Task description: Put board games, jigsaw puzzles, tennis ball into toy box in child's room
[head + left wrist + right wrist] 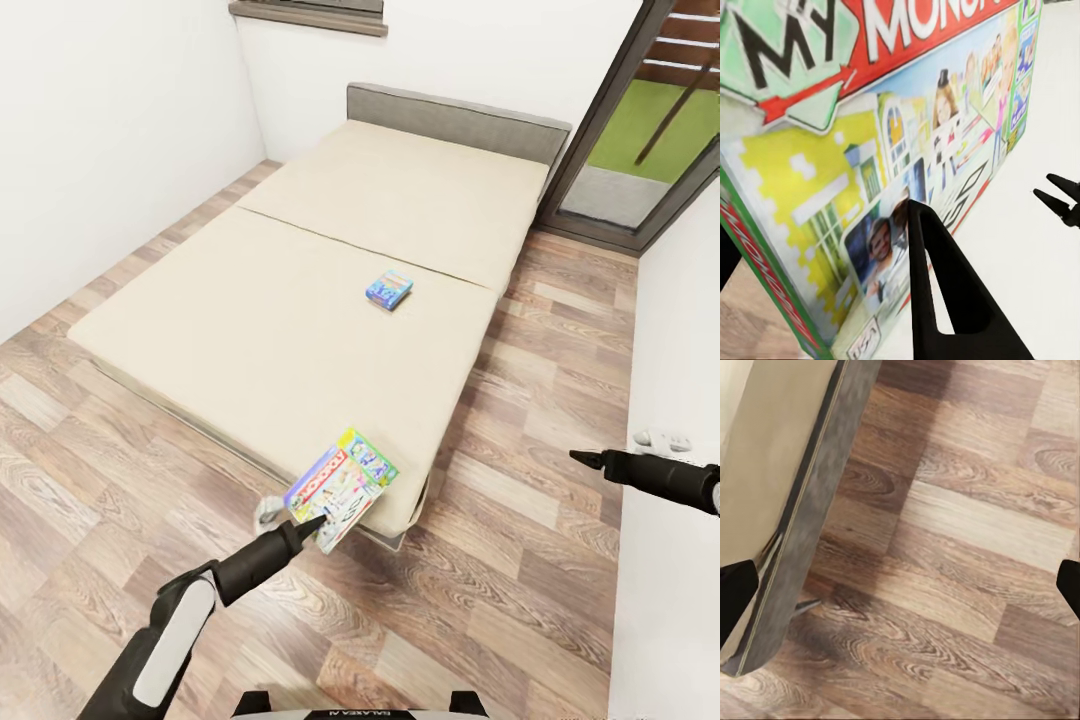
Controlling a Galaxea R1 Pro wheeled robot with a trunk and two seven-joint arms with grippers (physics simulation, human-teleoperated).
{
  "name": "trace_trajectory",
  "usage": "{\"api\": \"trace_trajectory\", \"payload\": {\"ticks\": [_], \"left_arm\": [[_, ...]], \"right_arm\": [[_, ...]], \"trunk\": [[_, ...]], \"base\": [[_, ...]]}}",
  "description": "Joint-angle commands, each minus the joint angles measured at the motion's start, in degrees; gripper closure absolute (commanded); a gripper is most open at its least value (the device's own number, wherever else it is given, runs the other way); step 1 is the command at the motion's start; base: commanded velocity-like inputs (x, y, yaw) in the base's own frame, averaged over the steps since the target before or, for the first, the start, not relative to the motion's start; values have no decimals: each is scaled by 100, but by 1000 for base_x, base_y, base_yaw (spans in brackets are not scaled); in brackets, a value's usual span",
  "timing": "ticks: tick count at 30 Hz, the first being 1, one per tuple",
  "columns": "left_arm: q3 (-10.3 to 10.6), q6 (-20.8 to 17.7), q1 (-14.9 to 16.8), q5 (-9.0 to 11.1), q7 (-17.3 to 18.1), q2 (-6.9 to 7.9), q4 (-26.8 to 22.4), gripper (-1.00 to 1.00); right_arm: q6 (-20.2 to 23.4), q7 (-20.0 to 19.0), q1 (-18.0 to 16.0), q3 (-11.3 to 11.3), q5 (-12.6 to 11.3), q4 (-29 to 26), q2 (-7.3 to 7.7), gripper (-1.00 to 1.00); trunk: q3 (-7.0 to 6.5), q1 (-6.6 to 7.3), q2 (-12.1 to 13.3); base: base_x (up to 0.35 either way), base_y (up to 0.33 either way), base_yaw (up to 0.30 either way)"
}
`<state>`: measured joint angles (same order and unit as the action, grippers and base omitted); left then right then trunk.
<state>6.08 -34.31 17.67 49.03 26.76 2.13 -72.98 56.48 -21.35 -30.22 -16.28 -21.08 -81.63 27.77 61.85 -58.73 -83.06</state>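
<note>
Left gripper [318,520] is seen clamped on a Monopoly board game [343,486] (tilted up off the mattress corner) at the near end of the bed [250,330]. Farther up the mattress, a small blue board game [389,289] lies flat. Right gripper [577,456] is held over the wood floor [967,547], fingers spread apart.

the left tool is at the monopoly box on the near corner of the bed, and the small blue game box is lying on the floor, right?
Not quite. The small blue game box lies on the bed, near its middle seam, not on the floor; the head view shows this. The left tool is indeed at the monopoly box on the near corner.
</note>
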Motion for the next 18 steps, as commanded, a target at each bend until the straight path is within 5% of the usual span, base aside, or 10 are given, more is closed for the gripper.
{"api": "trace_trajectory", "payload": {"ticks": [1,4,18], "left_arm": [[1,-37,-6,33,-23,3,-17,100],[-64,-226,-255,134,-506,-25,-556,100],[-84,-368,-448,226,-819,-45,-1061,100]], "right_arm": [[29,-59,-4,-7,58,-5,-2,-100],[347,-91,14,2,58,-116,-32,-100],[352,-114,33,11,58,-201,-52,-100]], "trunk": [[-2,0,-2],[-19,0,-2],[-114,0,-2]], "base": [[0,0,-122],[0,0,-153],[0,0,-185]]}}
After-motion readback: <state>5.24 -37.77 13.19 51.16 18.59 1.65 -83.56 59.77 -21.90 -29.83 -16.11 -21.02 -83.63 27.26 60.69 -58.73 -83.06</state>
